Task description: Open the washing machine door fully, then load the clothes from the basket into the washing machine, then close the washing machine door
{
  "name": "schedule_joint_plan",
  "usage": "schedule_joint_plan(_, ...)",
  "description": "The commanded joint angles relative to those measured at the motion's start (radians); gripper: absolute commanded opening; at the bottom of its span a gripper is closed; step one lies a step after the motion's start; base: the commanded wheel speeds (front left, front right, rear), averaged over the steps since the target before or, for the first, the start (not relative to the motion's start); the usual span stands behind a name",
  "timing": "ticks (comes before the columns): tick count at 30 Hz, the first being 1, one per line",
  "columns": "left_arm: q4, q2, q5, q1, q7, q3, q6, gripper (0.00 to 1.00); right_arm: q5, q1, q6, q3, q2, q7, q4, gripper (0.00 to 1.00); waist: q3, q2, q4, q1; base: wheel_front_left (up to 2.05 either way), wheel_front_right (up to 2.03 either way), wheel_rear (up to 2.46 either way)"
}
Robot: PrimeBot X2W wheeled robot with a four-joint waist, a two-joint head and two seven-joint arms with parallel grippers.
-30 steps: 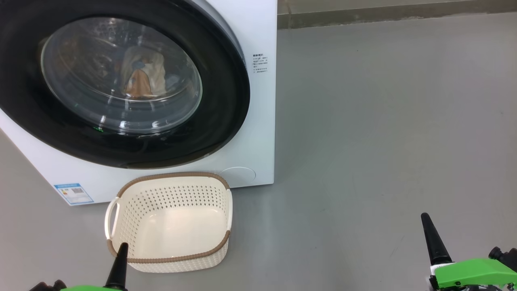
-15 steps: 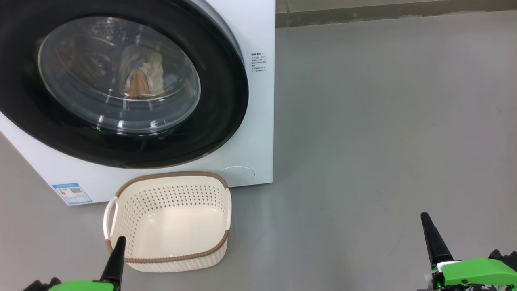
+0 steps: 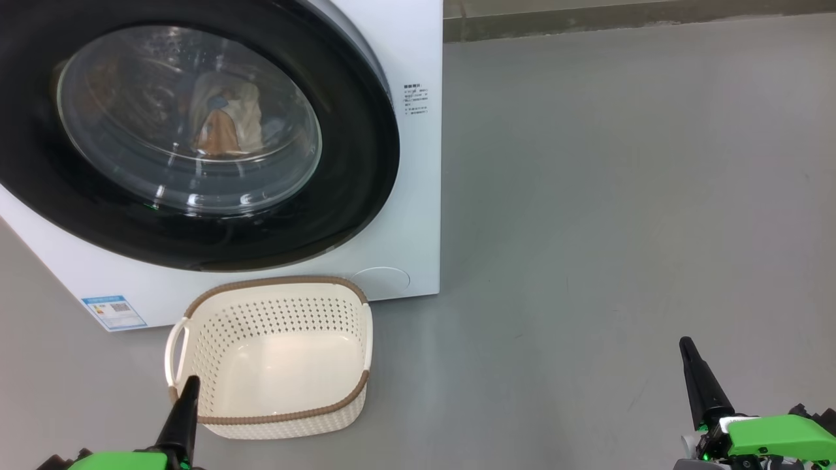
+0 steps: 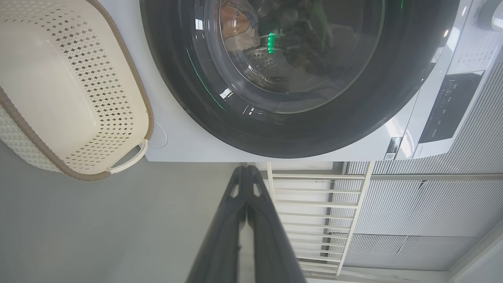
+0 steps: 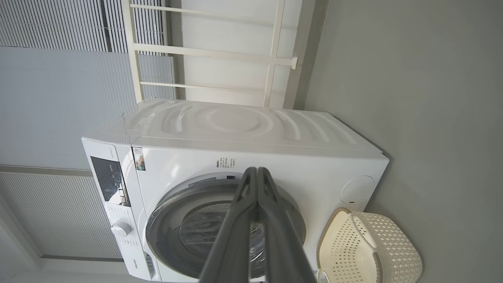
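Observation:
The white washing machine [image 3: 418,196] fills the upper left of the head view, its round black door [image 3: 356,163] closed flat against the front. Through the glass window the clothes [image 3: 222,121] lie inside the drum, cream and orange. The cream basket [image 3: 274,356] stands on the floor before the machine with nothing in it. My left gripper [image 3: 189,382] is shut, its tip over the basket's near left corner. My right gripper [image 3: 686,343] is shut and far to the right over bare floor. The wrist views show the shut left gripper [image 4: 246,168], the right gripper [image 5: 256,169], the door [image 4: 177,78] and the basket [image 5: 369,243].
Grey floor [image 3: 620,196] stretches to the right of the machine up to a wall base [image 3: 620,23]. A white railing [image 5: 271,59] and ribbed wall panels [image 5: 59,78] stand behind the machine. A blue label [image 3: 112,312] sits low on the machine's front.
The whole head picture has drifted slightly left and up, so the camera moved. Both grippers stay shut; the left one sits a little higher and further left against the basket.

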Motion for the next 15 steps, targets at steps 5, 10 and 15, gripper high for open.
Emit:
schedule_joint_plan(5,-0.030,0.019,-0.062,-0.054,0.024,0.044,-0.003,0.00,0.082,-0.046,-0.001,0.022,-0.012,0.022,-0.025,0.00,0.001,0.0000,-0.001,0.0000,0.00,0.00,0.00)
schedule_joint_plan(10,-0.030,0.019,-0.068,-0.055,0.026,0.045,-0.003,0.00,0.090,-0.046,-0.001,0.022,-0.012,0.024,-0.025,0.00,0.002,0.0000,-0.002,0.0000,0.00,0.00,0.00)
schedule_joint_plan(15,-0.030,0.018,-0.068,-0.055,0.027,0.046,-0.003,0.00,0.090,-0.046,-0.001,0.022,-0.012,0.024,-0.025,0.00,0.002,0.0000,-0.002,0.0000,0.00,0.00,0.00)
